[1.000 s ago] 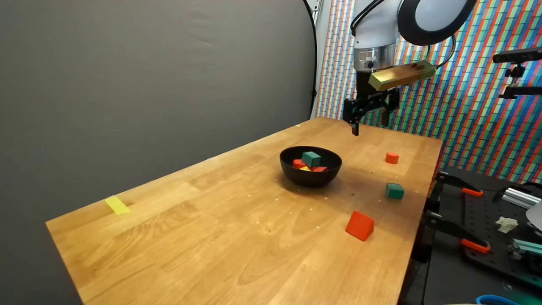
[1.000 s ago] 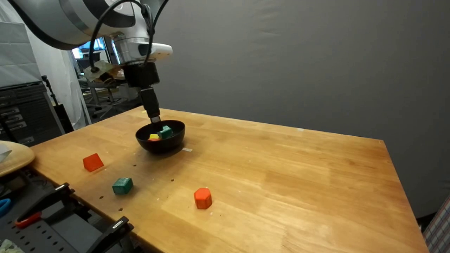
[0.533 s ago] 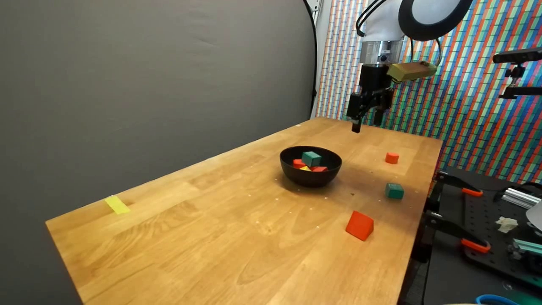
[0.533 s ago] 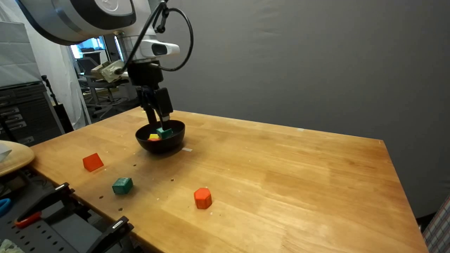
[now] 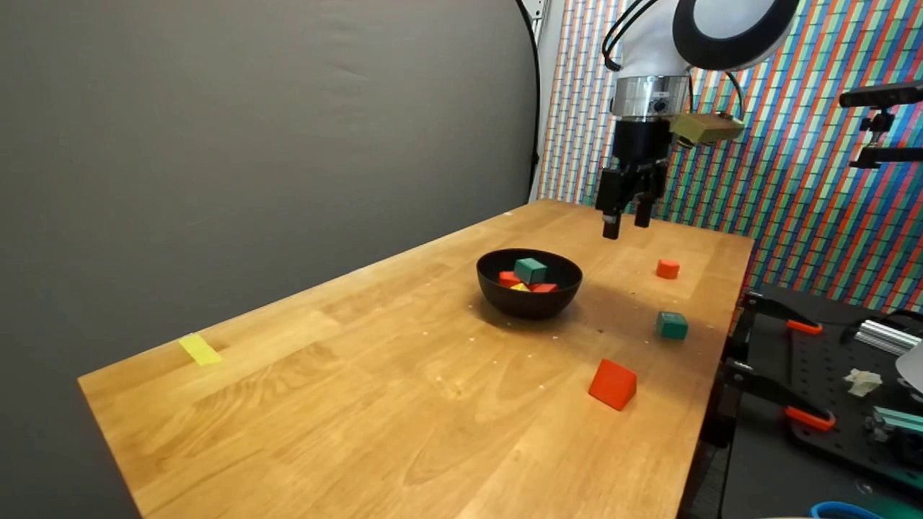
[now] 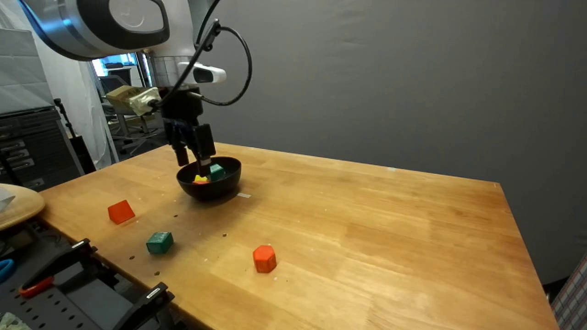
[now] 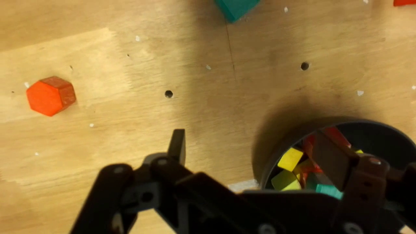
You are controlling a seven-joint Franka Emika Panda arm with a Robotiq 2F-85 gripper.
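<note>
You have the wooden table (image 5: 324, 404) spread out beneath your pincer (image 5: 627, 223), with the white-and-black arm (image 6: 124, 27) reaching down from above it. The pincer is spread wide: its 2 fingers (image 7: 178, 143) stand well apart, and in the wrist view wood grain shows through the gap.

The black bowl (image 5: 530, 306) is what lies nearest the pincer. It sits lower than the fingertips and off toward 1 of the fingers: in the wrist view that finger crosses the bowl's opening, while its partner shows against the table. In an exterior view you can see that the fingertips and the bowl are near but apart.

On the table, lower than the pincer and well apart from it, you have 3 loose blocks. The red wedge (image 5: 613, 386) is out on the bowl's side; only a corner of it enters the wrist view. The loose green block (image 6: 160, 242) lies straight out from the gap between your fingers. The red hexagonal block (image 7: 47, 97) lies beyond the finger farther from the bowl.

Inside the bowl, partly hidden from you by the nearer finger, are an upper green block (image 5: 531, 271), red pieces (image 5: 508, 279) and yellow pieces (image 7: 290, 159).
</note>
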